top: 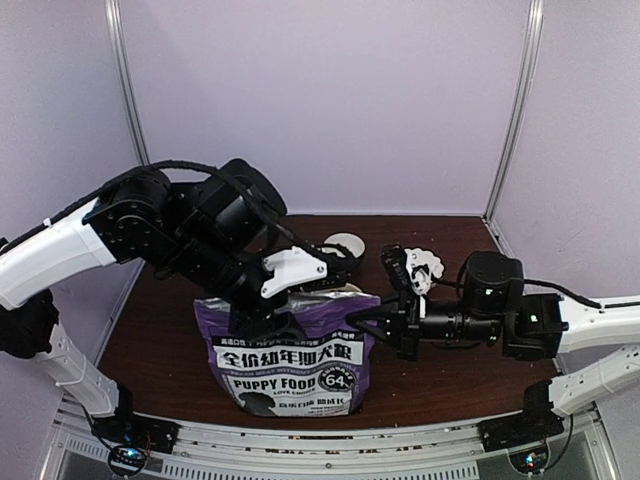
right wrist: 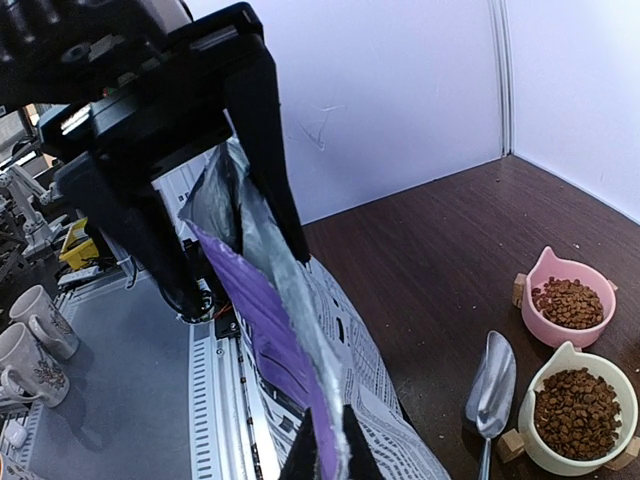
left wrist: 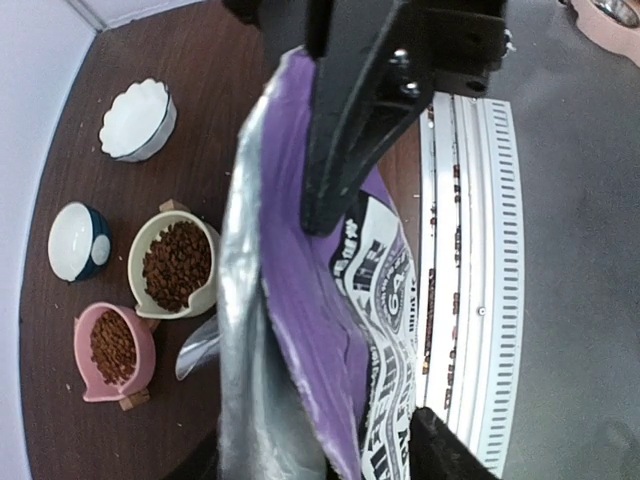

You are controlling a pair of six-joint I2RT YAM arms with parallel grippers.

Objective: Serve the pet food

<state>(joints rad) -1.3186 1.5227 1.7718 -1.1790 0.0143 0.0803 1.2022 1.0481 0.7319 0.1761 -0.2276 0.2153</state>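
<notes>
The left claw [right wrist: 243, 275] stood released, its fingers spread to either side of the top edge of the bag [top: 292, 365]. The right claw [right wrist: 328, 456] was clenched on that same edge (only its tips showed, at the bottom of its own view). The bag's inside could not be made out. Beyond it on the counter [right wrist: 430, 250], the pet food [left wrist: 176, 264] filled a cream bowl [left wrist: 133, 265] and a pink bowl [left wrist: 80, 345]. The scoop [right wrist: 492, 372] beside them had its handle running out of the right claw's view. From above, the arms hid most of the bowls.

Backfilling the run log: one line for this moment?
left gripper: open, astride bag top | right gripper: shut on bag edge | pet food: in pink bowl, cream bowl
</notes>
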